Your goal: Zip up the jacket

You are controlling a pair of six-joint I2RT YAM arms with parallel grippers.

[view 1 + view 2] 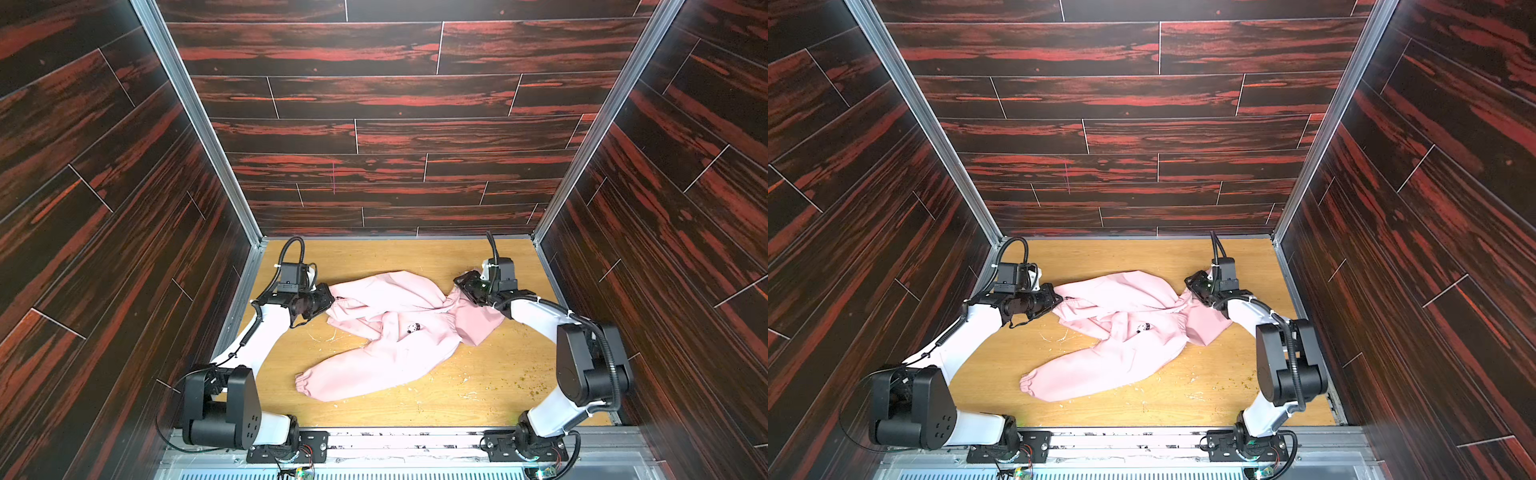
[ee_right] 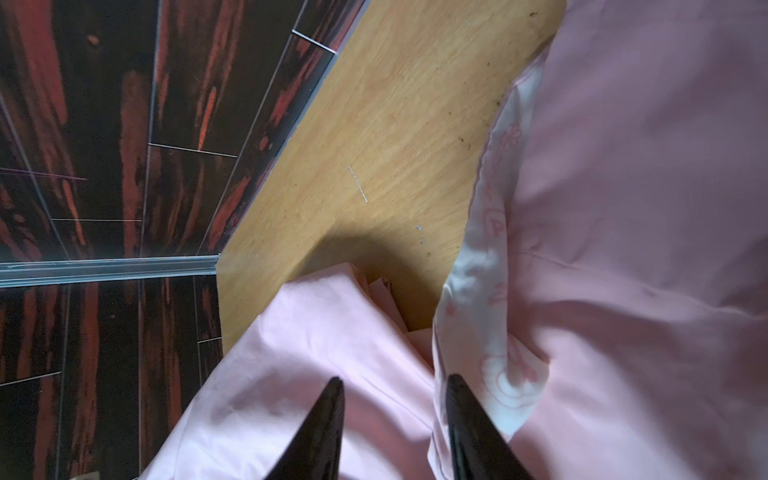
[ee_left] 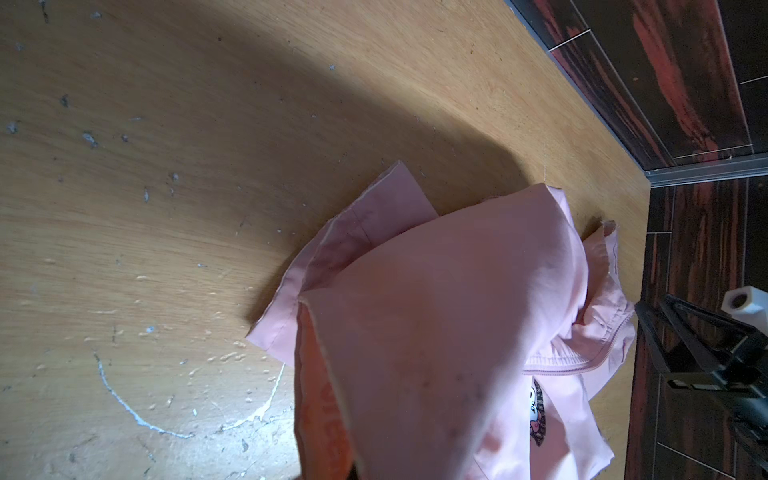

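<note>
**Jacket laid across the bench, front not yet zipped**

The bench [image 1: 478, 399] carries the jacket [image 1: 386, 328] at its middle, nearer the far edge. Its long axis runs from the left edge to the right edge, hem left and hood [image 1: 478, 328] right, with one sleeve [image 1: 353, 370] trailing toward the near edge. The left claw [image 1: 331, 298] is clamped on the hem. The right claw [image 2: 395, 384] stands open just above twisted fabric by the collar, holding nothing. I judge this to be the set-up step: the front is bunched and the zip [image 3: 582, 365] lies folded over. Next, the right claw must find and pinch the slider, which I cannot make out, while the left holds the hem taut.
</note>
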